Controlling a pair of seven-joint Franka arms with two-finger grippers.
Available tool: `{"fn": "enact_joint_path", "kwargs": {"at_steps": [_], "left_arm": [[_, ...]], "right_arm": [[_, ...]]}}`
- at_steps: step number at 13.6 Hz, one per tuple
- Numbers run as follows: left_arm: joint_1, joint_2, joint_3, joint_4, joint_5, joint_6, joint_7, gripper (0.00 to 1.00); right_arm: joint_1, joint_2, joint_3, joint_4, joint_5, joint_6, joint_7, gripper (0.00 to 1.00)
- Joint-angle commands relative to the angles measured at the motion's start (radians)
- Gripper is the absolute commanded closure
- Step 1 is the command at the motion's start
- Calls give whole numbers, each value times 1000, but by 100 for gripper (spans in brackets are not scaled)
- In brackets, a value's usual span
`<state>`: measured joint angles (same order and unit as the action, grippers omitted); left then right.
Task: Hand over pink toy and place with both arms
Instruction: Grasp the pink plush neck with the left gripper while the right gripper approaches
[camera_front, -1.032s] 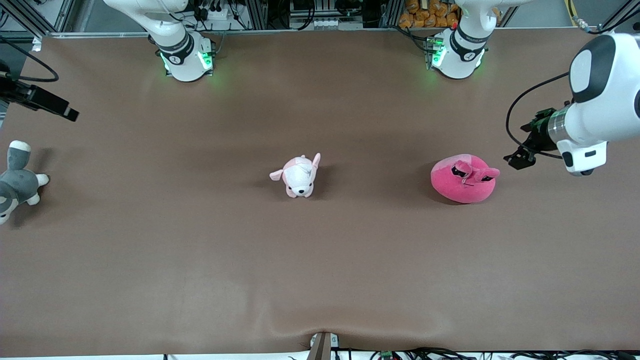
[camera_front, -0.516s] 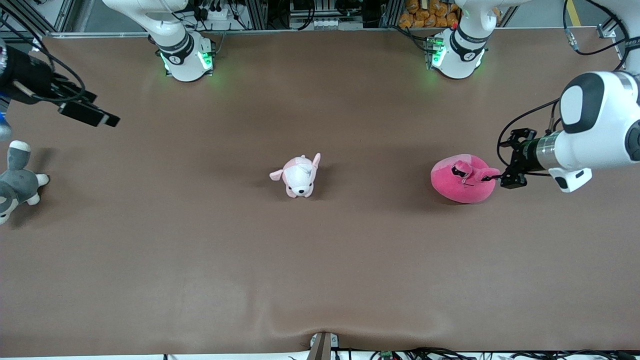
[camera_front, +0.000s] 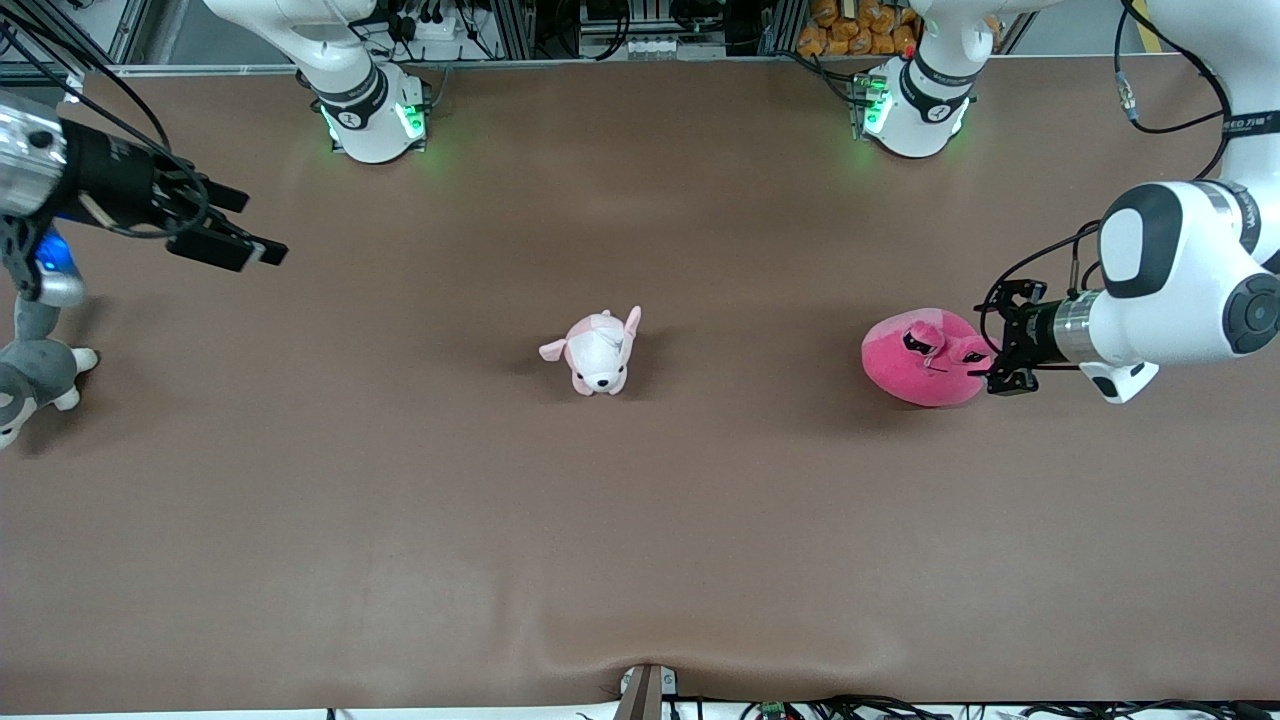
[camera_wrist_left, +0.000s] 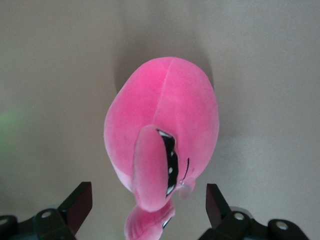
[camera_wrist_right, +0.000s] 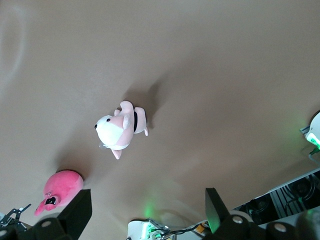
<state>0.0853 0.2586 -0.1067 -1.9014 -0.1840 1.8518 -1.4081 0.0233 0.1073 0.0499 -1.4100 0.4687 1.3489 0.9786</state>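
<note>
Fingers (camera_wrist_right: 75, 212) of the right gripper (camera_front: 225, 240) stood wide apart and empty, up in the air near the right arm's end of the bench (camera_front: 640, 520), near a grey-and-white plush (camera_front: 30, 375). A pale puppy plush (camera_front: 597, 352) lay mid-bench. The left gripper (camera_front: 1005, 352), fingers (camera_wrist_left: 80, 202) spread wide, hovered above the pink toy (camera_front: 922, 357) without clamping it.

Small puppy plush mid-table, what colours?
Pale pink and white puppy plush, black nose; clearest in the right wrist view.

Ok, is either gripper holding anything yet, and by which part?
Nothing is held. The left gripper has its jaws open above the pink toy, not closed on it. The right gripper is open over bare table.
</note>
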Motion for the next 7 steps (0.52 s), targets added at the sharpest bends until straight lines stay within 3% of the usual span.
{"fn": "enact_joint_path", "kwargs": {"at_steps": [1,7], "left_arm": [[16,25,-2,4,-17,27,-12,12],[19,59,-2,4,-17,58,-12,40]], "right_arm": [[72,28,-2,13,37,62,154,0],[272,89,-4,13,44,254,550,0]]}}
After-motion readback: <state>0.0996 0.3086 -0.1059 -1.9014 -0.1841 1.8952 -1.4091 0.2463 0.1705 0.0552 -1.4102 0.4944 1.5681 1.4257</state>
